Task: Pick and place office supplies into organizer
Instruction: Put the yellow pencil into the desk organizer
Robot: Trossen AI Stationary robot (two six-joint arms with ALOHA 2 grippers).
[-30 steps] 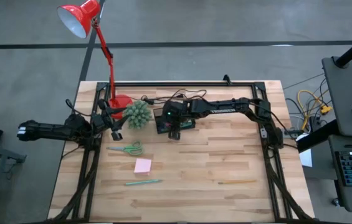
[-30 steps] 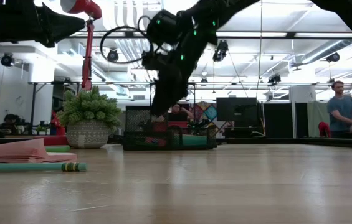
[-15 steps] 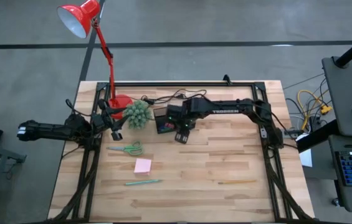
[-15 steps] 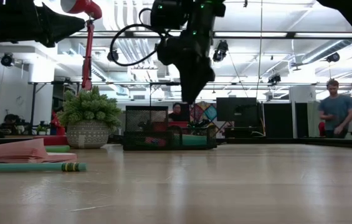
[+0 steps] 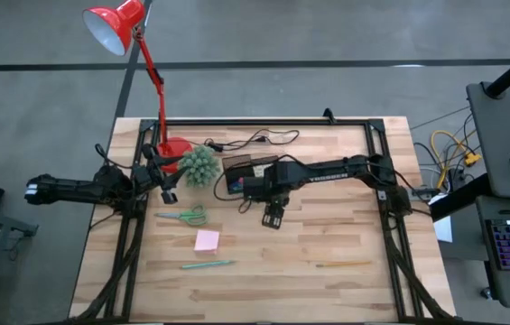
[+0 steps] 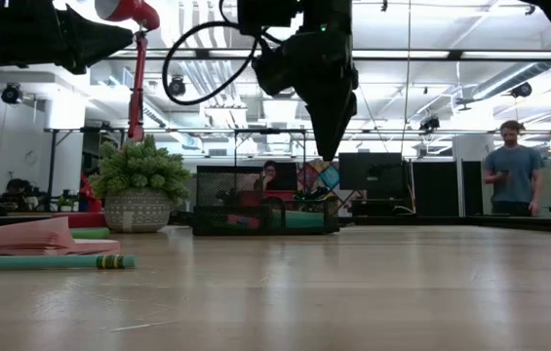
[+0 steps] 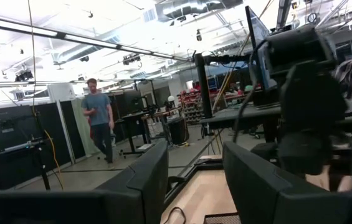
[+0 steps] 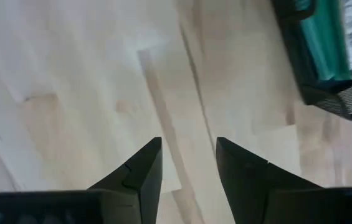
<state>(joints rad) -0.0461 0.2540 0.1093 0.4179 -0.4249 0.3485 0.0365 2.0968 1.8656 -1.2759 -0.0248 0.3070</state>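
1. Hovering above bare wood just beside the organizer (image 5: 241, 174), my right gripper (image 5: 272, 219) has its fingers parted and empty.
2. I see the left gripper (image 5: 168, 193) parked at the table's left edge, fingers apart, nothing between them.
3. Spiky plant (image 5: 199, 165) and red lamp base (image 5: 175, 148) crowd the organizer's left side.
4. Scissors (image 5: 185, 216), pink pad (image 5: 207, 240), green pen (image 5: 208, 264) and yellowish stick (image 5: 343, 264) lie on the table, well apart from the tray.

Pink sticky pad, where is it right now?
High view: the pink sticky pad lies on the table's left half, between the green-handled scissors and the slim green pen.
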